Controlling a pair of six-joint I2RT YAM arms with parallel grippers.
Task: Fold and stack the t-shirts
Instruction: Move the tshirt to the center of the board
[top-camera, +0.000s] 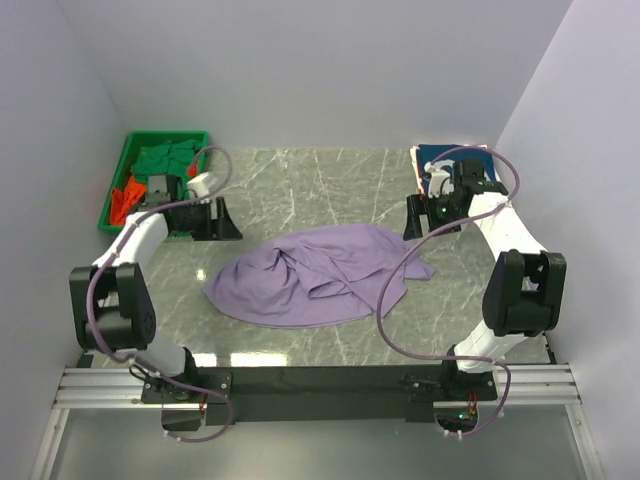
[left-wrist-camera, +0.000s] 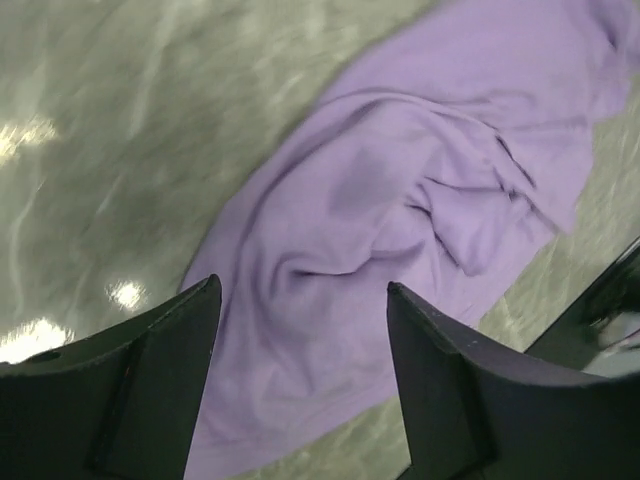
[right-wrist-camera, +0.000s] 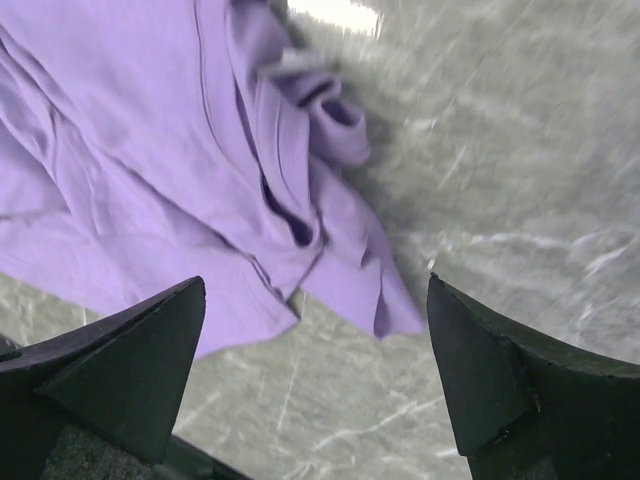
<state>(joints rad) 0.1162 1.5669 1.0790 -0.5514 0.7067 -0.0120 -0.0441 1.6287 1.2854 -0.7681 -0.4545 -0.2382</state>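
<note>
A lavender-purple t-shirt (top-camera: 320, 275) lies crumpled in the middle of the marble table; it also shows in the left wrist view (left-wrist-camera: 400, 230) and the right wrist view (right-wrist-camera: 180, 170). My left gripper (top-camera: 222, 222) is open and empty, above the table just left of the shirt. My right gripper (top-camera: 418, 218) is open and empty, above the shirt's right end. A navy t-shirt with white print (top-camera: 440, 158) lies at the back right, mostly hidden by the right arm. Green (top-camera: 165, 158) and orange-red (top-camera: 125, 198) t-shirts lie in the bin.
A green plastic bin (top-camera: 118, 180) stands at the back left corner. White walls close in the table on three sides. Purple cables loop from both arms over the table. A black rail runs along the near edge.
</note>
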